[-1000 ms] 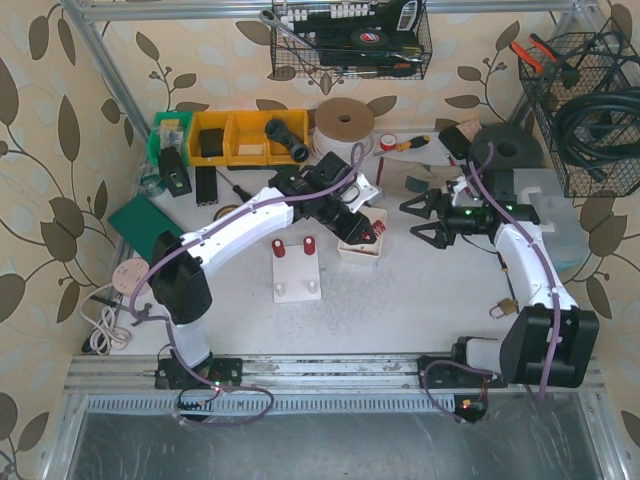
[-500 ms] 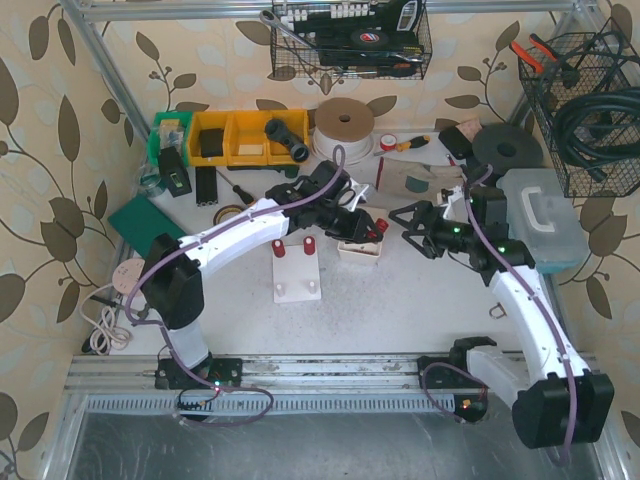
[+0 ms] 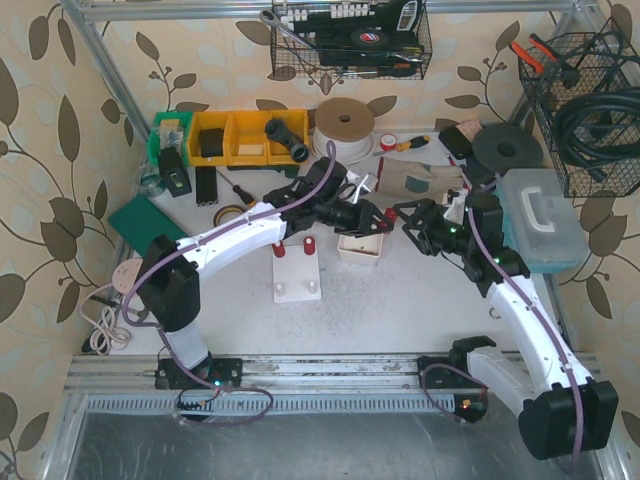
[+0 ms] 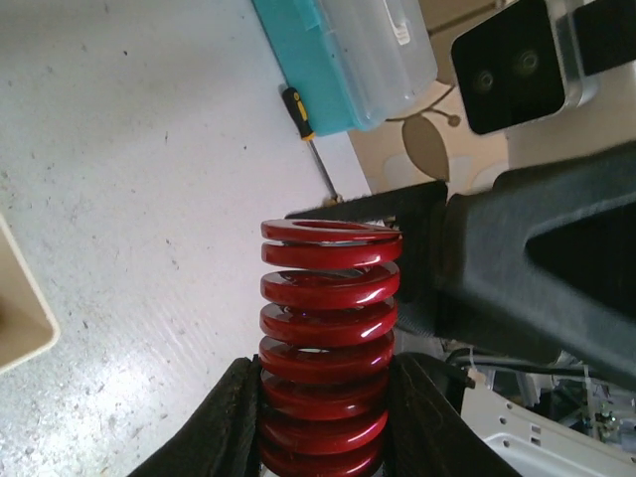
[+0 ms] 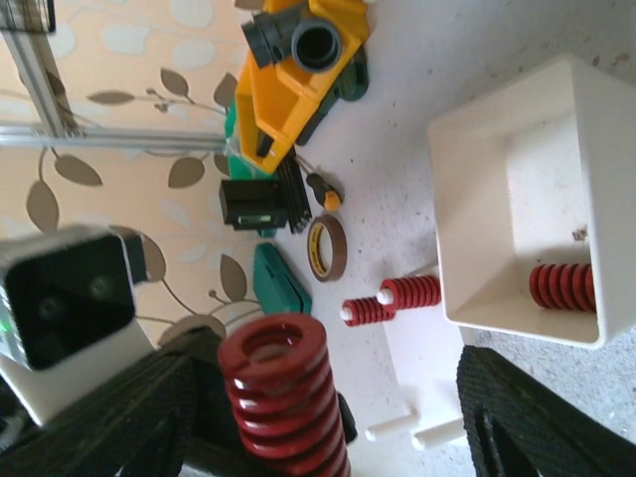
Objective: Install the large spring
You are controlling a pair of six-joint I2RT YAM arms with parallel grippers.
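Large red coil spring point(image 4: 323, 338) shown aloft above the worktop point(image 3: 420, 300), just right of the open white plastic box point(image 3: 360, 247) and between the two grippers. Its lower coils are clamped in the jaws of the left gripper point(image 4: 326, 397); the upper, free end is left bare. The long axis is directed away from the left jaws and toward the right gripper point(image 5: 333, 388), whose jaws are spread wide with the spring's free end seen between them. One black right finger point(image 4: 537, 268) is seen just beside the top coils; whether contact is made cannot be told.

The coming move is judged to turn on this alignment: the free coils lie across the open right jaws, so a hand-over could be made by closing them on the spring's flanks. The white peg base point(image 3: 297, 272) lies to the left and nearer, well apart from the spring, with two small red springs point(image 3: 294, 247) seated on its far pegs and its near pegs bare. A further small red spring point(image 5: 561, 286) is seen inside the box.
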